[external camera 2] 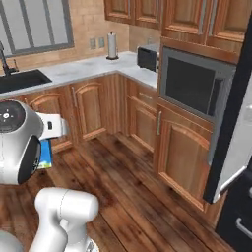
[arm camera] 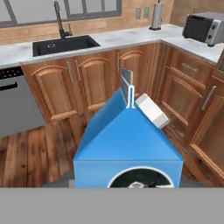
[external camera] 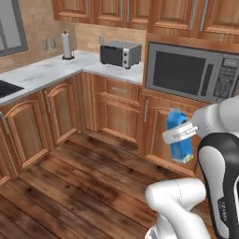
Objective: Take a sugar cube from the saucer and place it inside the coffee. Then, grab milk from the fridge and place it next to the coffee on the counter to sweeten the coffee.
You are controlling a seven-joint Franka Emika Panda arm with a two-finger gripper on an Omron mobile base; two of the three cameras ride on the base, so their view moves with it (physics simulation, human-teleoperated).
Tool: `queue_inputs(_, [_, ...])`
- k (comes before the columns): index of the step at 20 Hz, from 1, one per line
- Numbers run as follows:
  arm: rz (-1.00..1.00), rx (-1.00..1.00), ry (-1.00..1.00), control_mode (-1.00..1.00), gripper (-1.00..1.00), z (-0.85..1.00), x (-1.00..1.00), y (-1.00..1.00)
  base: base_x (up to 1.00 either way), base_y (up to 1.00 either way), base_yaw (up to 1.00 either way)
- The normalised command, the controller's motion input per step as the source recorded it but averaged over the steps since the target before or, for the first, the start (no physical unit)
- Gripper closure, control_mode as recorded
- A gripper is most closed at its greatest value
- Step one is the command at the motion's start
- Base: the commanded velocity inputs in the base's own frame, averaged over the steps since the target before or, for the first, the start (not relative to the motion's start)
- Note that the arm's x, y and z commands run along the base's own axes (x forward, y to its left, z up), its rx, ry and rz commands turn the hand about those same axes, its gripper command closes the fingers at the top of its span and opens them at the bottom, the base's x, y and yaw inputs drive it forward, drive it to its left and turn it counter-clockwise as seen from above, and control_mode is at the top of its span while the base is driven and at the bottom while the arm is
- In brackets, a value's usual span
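Observation:
The milk (external camera: 179,140), a blue gable-top carton, hangs in mid-air over the wooden floor with my gripper (external camera: 179,132) shut around its middle. From the hand view the milk (arm camera: 129,140) rises in the foreground, its white cap on the right slope. A blue corner of the milk (external camera 2: 46,155) peeks out behind the arm in the right base view. The fridge (external camera 2: 229,123) stands at the right edge with its black door swung open. The marble counter (external camera: 42,72) runs along the far wall and round the corner. The coffee, saucer and sugar cube are out of view.
A toaster oven (external camera: 120,53) and a paper towel roll (external camera: 67,45) stand on the counter. A built-in microwave (external camera: 191,72) sits to the right of the toaster oven. A black sink (arm camera: 65,45) and a dishwasher (arm camera: 13,100) lie ahead. Bare wooden floor (external camera: 79,186) spreads between the cabinets.

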Motion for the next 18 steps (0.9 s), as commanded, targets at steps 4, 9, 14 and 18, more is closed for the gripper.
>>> queue_inputs(4, [0.0, 0.0, 0.0, 1.0, 1.0, 0.0, 0.0, 0.0, 0.01, 0.84, 0.66])
queue_inputs(9, [0.0, 0.0, 0.0, 1.0, 1.0, 0.0, 0.0, 0.0, 0.32, 0.71, 0.61])
queue_inputs(14, [0.0, 0.0, 0.0, 1.0, 1.0, 0.0, 0.0, 0.0, 0.7, 0.55, 0.55])
queue_inputs(18, [0.0, 0.0, 0.0, 1.0, 1.0, 0.0, 0.0, 0.0, 1.0, 0.17, 0.45])
